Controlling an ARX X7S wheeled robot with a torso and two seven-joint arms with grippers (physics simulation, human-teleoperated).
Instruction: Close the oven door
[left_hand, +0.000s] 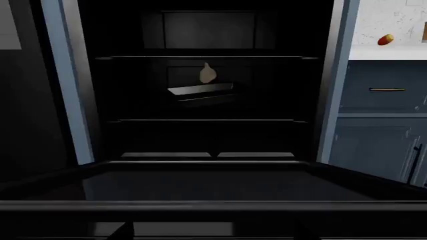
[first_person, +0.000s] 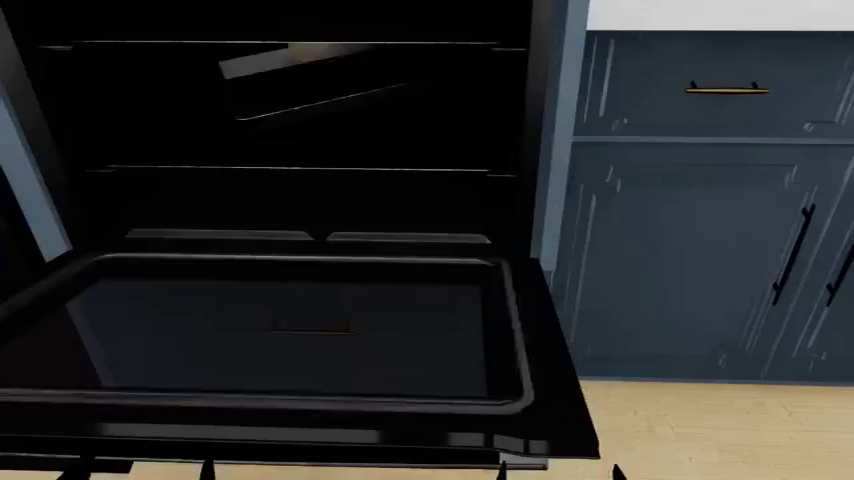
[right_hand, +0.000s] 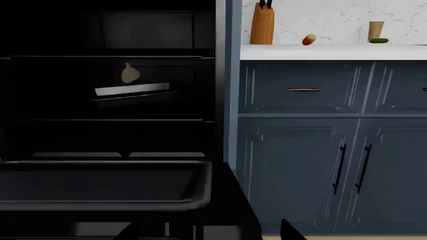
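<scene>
The oven door (first_person: 294, 330) hangs fully open and lies flat, its glossy black inner face and dark window facing up. Its long thin handle (first_person: 334, 437) runs along the near edge. In the left wrist view the oven door (left_hand: 200, 185) fills the lower half. The right wrist view shows the oven door's (right_hand: 100, 185) right part. My left gripper (first_person: 140, 470) and right gripper (first_person: 561, 472) sit at the door's near edge, just below the handle, with only their fingertips showing. The left gripper (left_hand: 213, 232) is open with nothing held. The right gripper (right_hand: 210, 231) is likewise open and holds nothing.
The oven cavity (left_hand: 207, 100) holds wire racks and a tray (left_hand: 200, 91) with a pale item on it. Blue cabinet doors (first_person: 707, 270) and a drawer with a brass handle (first_person: 727, 90) stand to the right. A knife block (right_hand: 262, 24) and small items sit on the white counter (right_hand: 333, 51).
</scene>
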